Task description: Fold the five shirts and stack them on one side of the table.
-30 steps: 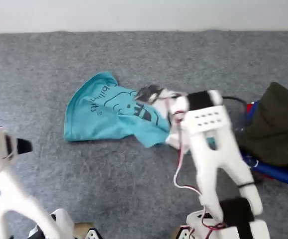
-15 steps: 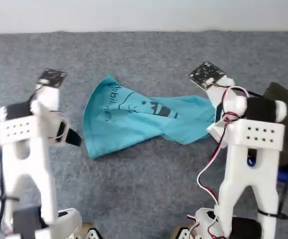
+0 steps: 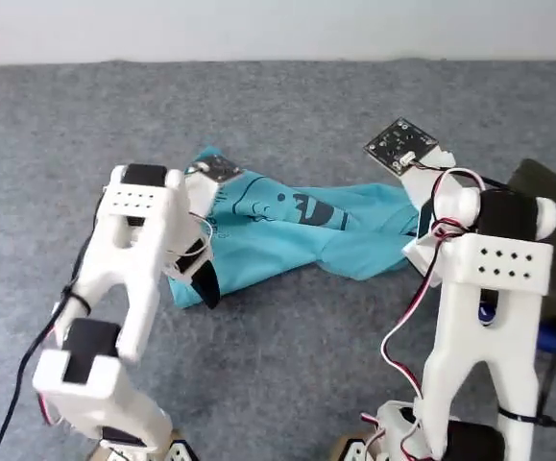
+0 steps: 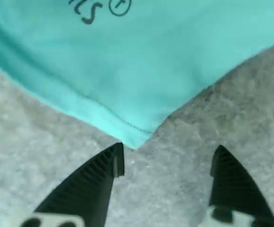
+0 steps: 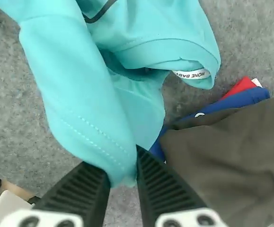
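Observation:
A teal shirt (image 3: 278, 226) with a cartoon print lies crumpled and stretched across the middle of the grey table. My right gripper (image 3: 422, 223) is at the shirt's right end. In the right wrist view it (image 5: 122, 165) is shut on a fold of the teal shirt (image 5: 94, 85). My left gripper (image 3: 201, 280) hovers at the shirt's near-left corner. In the left wrist view it (image 4: 167, 158) is open, with the hemmed corner of the teal shirt (image 4: 141, 61) just beyond its fingertips. A dark olive shirt (image 3: 542, 235) tops a pile at the right edge.
Under the olive shirt (image 5: 231, 156) lie a blue shirt (image 5: 222, 109) and a red one (image 5: 241, 86), close beside my right gripper. The blue shirt (image 3: 551, 336) also pokes out toward the front. Grey carpet-like table (image 3: 287, 365) stretches ahead of and behind the teal shirt.
The right arm dragged the teal shirt rightward a second ago and has since held still. The left arm swung in from the left to the shirt's near-left corner.

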Available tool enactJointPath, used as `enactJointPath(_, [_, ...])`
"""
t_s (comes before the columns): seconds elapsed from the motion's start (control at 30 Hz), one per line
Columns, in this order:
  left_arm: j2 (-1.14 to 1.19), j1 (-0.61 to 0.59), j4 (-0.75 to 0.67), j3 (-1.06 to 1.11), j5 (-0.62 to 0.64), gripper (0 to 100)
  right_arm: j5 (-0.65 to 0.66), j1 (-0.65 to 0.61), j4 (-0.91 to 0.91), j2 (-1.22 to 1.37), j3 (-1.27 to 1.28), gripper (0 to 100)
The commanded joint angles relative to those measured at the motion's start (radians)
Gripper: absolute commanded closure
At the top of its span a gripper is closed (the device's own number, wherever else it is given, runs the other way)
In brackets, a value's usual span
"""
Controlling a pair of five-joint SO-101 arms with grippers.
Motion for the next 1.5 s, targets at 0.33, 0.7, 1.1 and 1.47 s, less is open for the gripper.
enactJointPath(0.33, [0.227, -0.012, -0.149, -0.047, -0.012, 71, 0.008, 0.012, 0.005, -0.039, 0.028, 98.8])
enactJointPath(0.7, [0.212, 0.012, -0.054, -0.127, -0.005, 99, 0.006, 0.013, 0.01, -0.044, -0.034, 98.8])
enactJointPath(1.1, [-0.446, -0.166, -0.008, -0.314, -0.005, 99, 0.009, 0.013, -0.091, -0.082, -0.385, 98.8])
enactJointPath(1.47, [-0.717, -0.264, -0.272, -0.481, -0.011, 99, 0.012, 0.007, -0.427, -0.079, -0.585, 98.8])
